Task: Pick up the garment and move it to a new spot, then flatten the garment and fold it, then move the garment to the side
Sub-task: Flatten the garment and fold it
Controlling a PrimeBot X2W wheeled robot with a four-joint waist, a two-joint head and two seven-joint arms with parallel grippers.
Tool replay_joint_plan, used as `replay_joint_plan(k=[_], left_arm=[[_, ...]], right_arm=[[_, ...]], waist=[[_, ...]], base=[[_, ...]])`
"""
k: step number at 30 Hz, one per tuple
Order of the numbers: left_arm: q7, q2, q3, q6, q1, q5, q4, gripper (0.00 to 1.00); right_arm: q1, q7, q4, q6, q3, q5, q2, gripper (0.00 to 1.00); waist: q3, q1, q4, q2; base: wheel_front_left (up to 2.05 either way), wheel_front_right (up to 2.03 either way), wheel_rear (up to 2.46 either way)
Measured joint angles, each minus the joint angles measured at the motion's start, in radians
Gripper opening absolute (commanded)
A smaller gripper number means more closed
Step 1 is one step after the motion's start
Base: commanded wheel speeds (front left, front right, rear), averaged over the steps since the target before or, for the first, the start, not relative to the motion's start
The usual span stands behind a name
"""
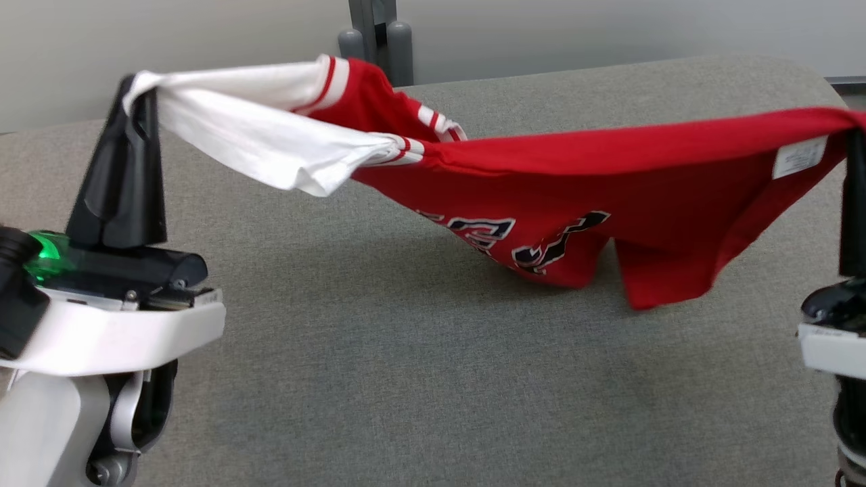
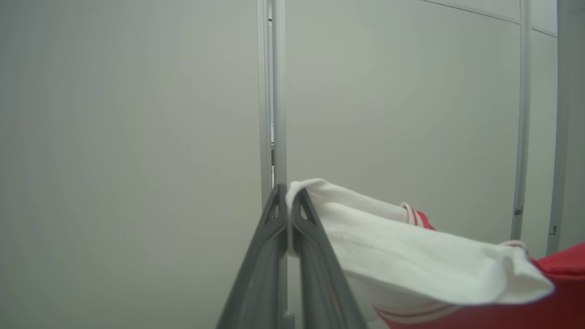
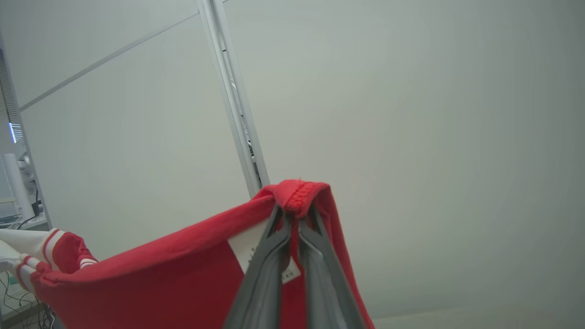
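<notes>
The garment (image 1: pixel 609 182) is a red shirt with white sleeves and dark lettering, stretched in the air between both grippers over the grey table (image 1: pixel 379 379). My left gripper (image 1: pixel 139 88) is shut on a white sleeve (image 2: pixel 388 246), pinched at its fingertips (image 2: pixel 288 196). At the right edge of the head view my right gripper (image 1: pixel 854 132) is shut on the red hem (image 3: pixel 299 194) beside a white label (image 1: pixel 798 157). The shirt's middle sags, and its lowest fold (image 1: pixel 555 267) hangs just above or on the table.
A grey post (image 1: pixel 375 37) stands behind the table's far edge against a pale wall. The table's rounded far right corner (image 1: pixel 805 71) lies behind the red cloth.
</notes>
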Motion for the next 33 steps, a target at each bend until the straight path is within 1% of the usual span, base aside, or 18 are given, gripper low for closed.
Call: replay_joint_plan(k=[2, 10, 14, 17, 19, 22, 25, 29, 33], left_arm=[[0.0, -0.006, 0.017, 0.008, -0.028, -0.006, -0.045, 0.0], [0.026, -0.015, 0.033, 0.008, -0.146, -0.008, -0.177, 0.0], [0.041, -0.013, 0.029, 0.005, -0.188, -0.006, -0.2, 0.0], [0.052, -0.014, 0.017, -0.006, -0.228, 0.001, -0.195, 0.0], [0.06, -0.016, 0.009, -0.021, -0.268, 0.001, -0.175, 0.0], [0.074, -0.023, -0.005, -0.056, -0.346, -0.004, -0.098, 0.0], [0.081, -0.04, -0.019, -0.101, -0.449, -0.019, 0.026, 0.0], [0.07, -0.08, -0.045, -0.181, -0.62, -0.029, 0.254, 0.0], [0.048, -0.123, -0.07, -0.254, -0.787, -0.028, 0.501, 0.0]], right_arm=[[-0.045, -0.003, -0.024, 0.0, -0.012, 0.009, -0.004, 0.0], [-0.177, 0.0, -0.084, 0.0, -0.056, 0.037, -0.012, 0.0], [-0.211, 0.011, -0.092, 0.0, -0.054, 0.043, -0.013, 0.0], [-0.241, 0.015, -0.078, 0.0, -0.05, 0.042, -0.012, 0.0], [-0.27, 0.018, -0.058, 0.0, -0.043, 0.029, -0.026, 0.0], [-0.335, 0.021, 0.0, 0.0, -0.024, 0.018, -0.039, 0.0], [-0.423, 0.016, 0.102, 0.0, 0.001, 0.021, -0.057, 0.0], [-0.577, 0.012, 0.294, 0.0, 0.044, 0.035, -0.078, 0.0], [-0.751, 0.002, 0.493, 0.0, 0.113, 0.045, -0.092, 0.0]], waist=[[-0.009, 0.0, 0.004, 0.0], [-0.025, 0.0, 0.021, 0.0], [-0.022, 0.0, 0.028, 0.0], [-0.014, 0.0, 0.031, 0.0], [-0.003, 0.0, 0.033, 0.0], [0.017, 0.0, 0.038, 0.0], [0.042, 0.0, 0.04, 0.0], [0.079, 0.0, 0.045, 0.0], [0.113, 0.0, 0.046, 0.0]], base=[[0.0, 0.0, 0.0], [0.0, 0.0, 0.0], [0.0, 0.0, 0.0], [0.0, 0.0, 0.0], [0.0, 0.0, 0.0], [0.0, 0.0, 0.0], [0.0, 0.0, 0.0], [0.0, 0.0, 0.0], [0.0, 0.0, 0.0]])
